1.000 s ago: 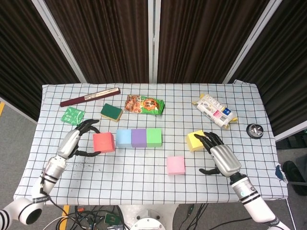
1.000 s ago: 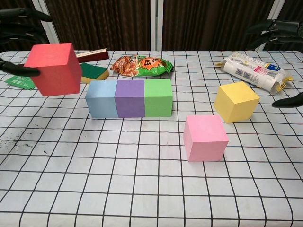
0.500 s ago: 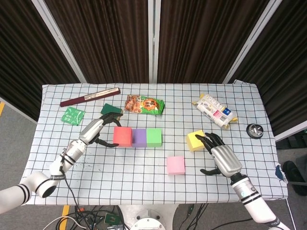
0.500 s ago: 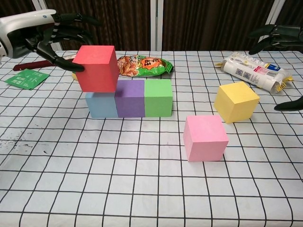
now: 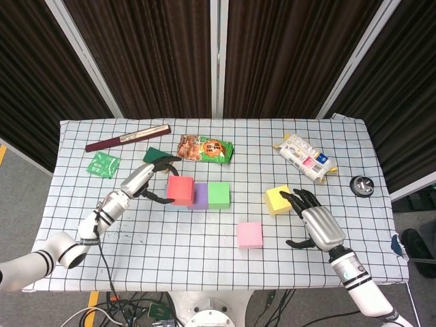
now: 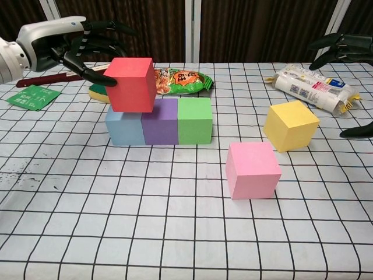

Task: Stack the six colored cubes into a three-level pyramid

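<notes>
From the head view, the left robot hand (image 5: 146, 178) gripped the red cube (image 5: 180, 190) above the blue end of the base row; the right robot hand (image 5: 315, 221) hung open, holding nothing, beside the yellow cube (image 5: 277, 199).

From the chest view, the second level was in hand — next, I judged, lowering red squarely across the blue cube (image 6: 123, 129) and purple cube (image 6: 159, 121), then letting go.

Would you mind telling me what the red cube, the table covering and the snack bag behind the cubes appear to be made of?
Red cube: probably foam or light plastic; matte, even colour, softly rounded edges, no glare.
Table covering: cloth, white with a black grid; it wrinkles and drapes at the edges.
Snack bag: glossy printed plastic film; crinkled, with bright reflections.
</notes>
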